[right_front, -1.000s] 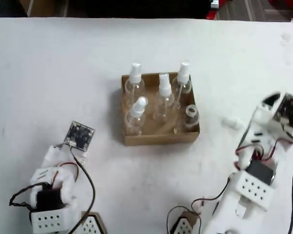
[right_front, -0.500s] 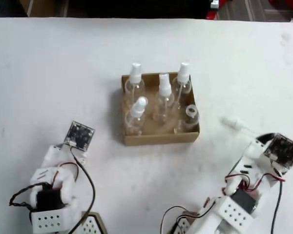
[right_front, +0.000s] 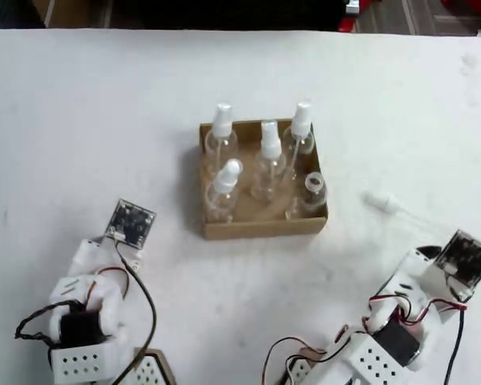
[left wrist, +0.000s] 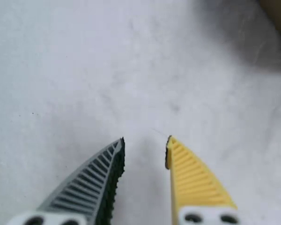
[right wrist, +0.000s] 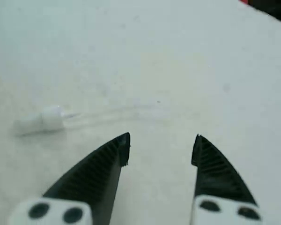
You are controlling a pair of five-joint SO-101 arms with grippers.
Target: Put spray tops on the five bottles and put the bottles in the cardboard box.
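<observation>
A cardboard box (right_front: 262,227) at the table's middle holds several clear bottles. Most of them wear white spray tops, such as the one at the back left (right_front: 221,120). The bottle at the box's front right (right_front: 312,192) has a bare neck. A loose spray top (right_front: 383,202) with its thin tube lies on the table to the right of the box, and also appears as the spray top (right wrist: 42,119) in the right wrist view. My right gripper (right wrist: 160,144) is open and empty, a little short of that top. My left gripper (left wrist: 145,147) is open over bare table at the front left.
The left arm (right_front: 84,317) sits at the front left and the right arm (right_front: 409,321) at the front right, with cables trailing near the front edge. A corner of the box (left wrist: 277,14) shows in the left wrist view. The white table (right_front: 104,120) spreads around the box.
The right arm has pulled back toward the front edge, leaving the loose spray top lying uncovered on the table. The left arm has kept still.
</observation>
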